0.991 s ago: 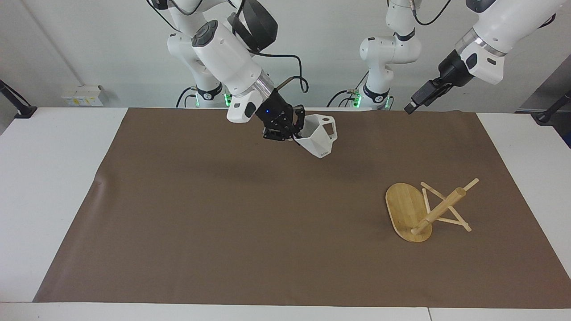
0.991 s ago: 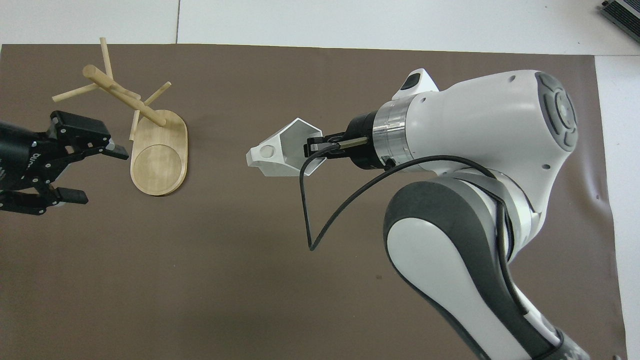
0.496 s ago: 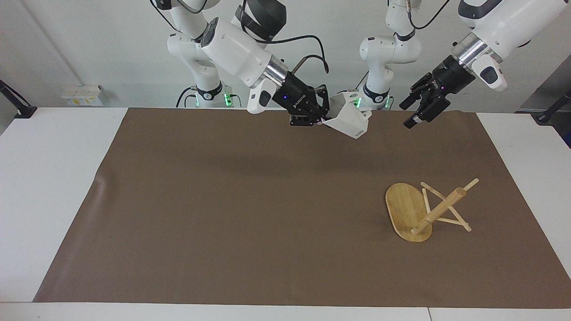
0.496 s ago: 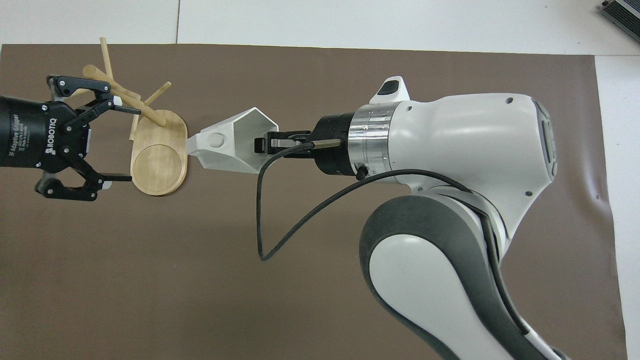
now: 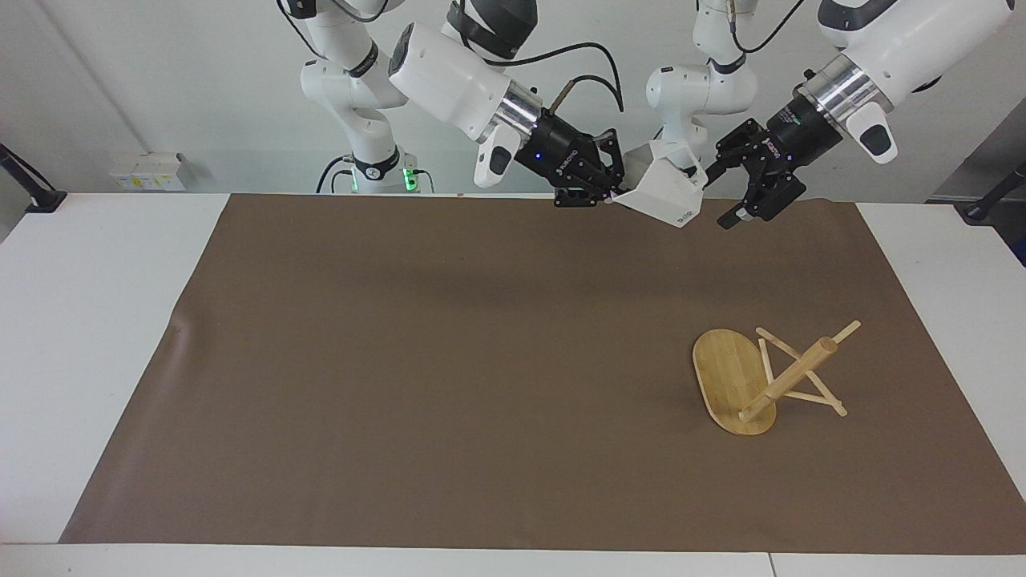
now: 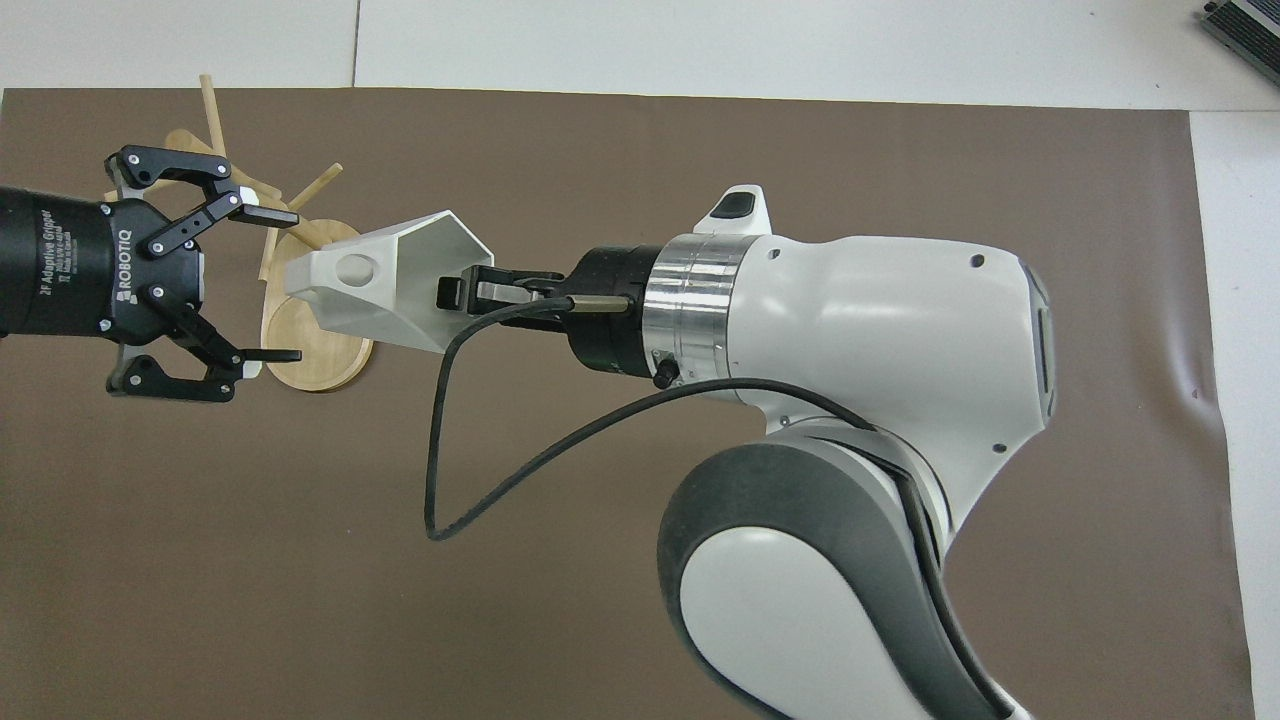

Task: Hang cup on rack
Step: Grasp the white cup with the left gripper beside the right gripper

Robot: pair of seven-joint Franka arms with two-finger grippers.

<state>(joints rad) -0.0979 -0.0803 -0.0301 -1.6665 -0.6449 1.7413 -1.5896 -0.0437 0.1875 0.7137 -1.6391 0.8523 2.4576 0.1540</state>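
Observation:
My right gripper (image 5: 607, 191) is shut on the rim of the white faceted cup (image 5: 665, 191) and holds it tilted in the air, over the mat. In the overhead view the right gripper (image 6: 462, 292) has the cup (image 6: 385, 285) with its pierced handle pointing at my left gripper (image 6: 288, 285). My left gripper (image 5: 717, 198) is open, with the handle end level with its fingertips; I cannot tell if they touch. The bamboo rack (image 5: 731, 377) stands upright on the mat toward the left arm's end, pegs in the air. The cup partly covers the rack (image 6: 320, 355) from above.
A brown mat (image 5: 417, 377) covers most of the white table (image 5: 88, 320). A black cable (image 6: 480, 470) loops down from the right wrist. The mat has a small wrinkle (image 5: 178, 327) toward the right arm's end.
My right gripper has lifted the cup and carried it toward the left arm's end. My left gripper has swung in to meet the cup's handle, staying open. The rack has not moved.

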